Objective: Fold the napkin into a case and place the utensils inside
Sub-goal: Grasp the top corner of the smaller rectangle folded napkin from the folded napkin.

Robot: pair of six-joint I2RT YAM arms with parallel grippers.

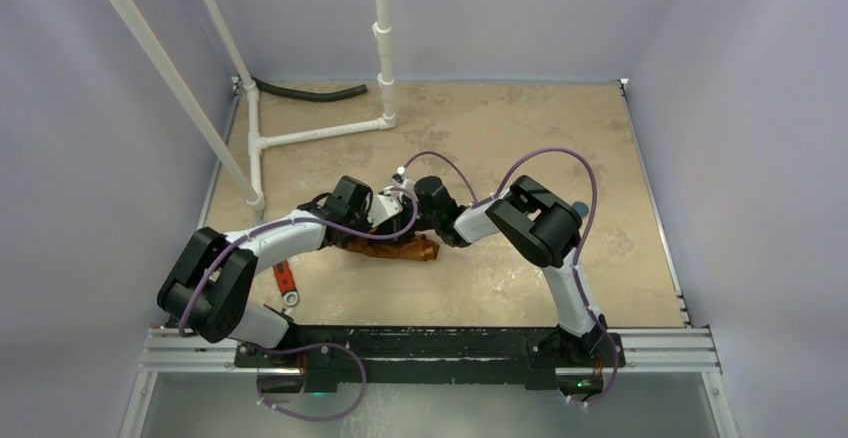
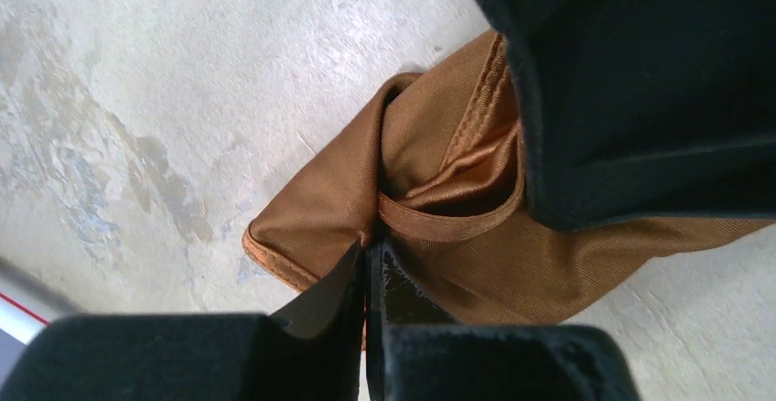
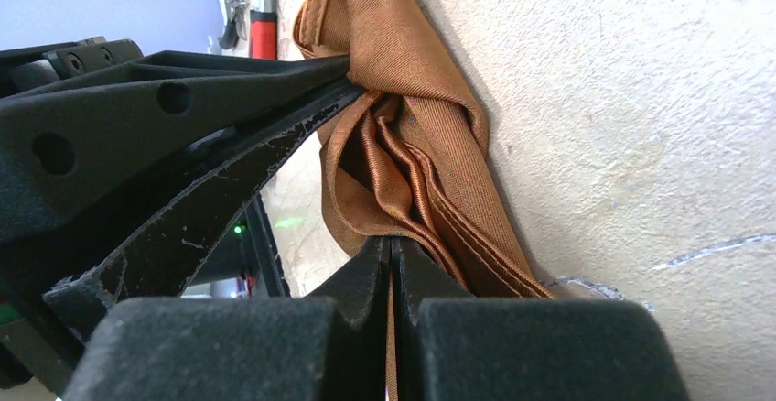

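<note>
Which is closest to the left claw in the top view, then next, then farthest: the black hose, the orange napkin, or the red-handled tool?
1. The napkin: pinched in the shut left claw, mid-table.
2. The red-handled tool: near edge, left side, beside the left arm.
3. The black hose: along the far edge, back left.

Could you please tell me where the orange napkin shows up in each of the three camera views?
Top external: napkin bunched mid-table, between the two wrists.
Left wrist: napkin centre to right, pinched by the left claw at the bottom.
Right wrist: napkin centre, from the top edge down into the right claw.
Shared landmark: the mottled tan tabletop beneath it.
</note>
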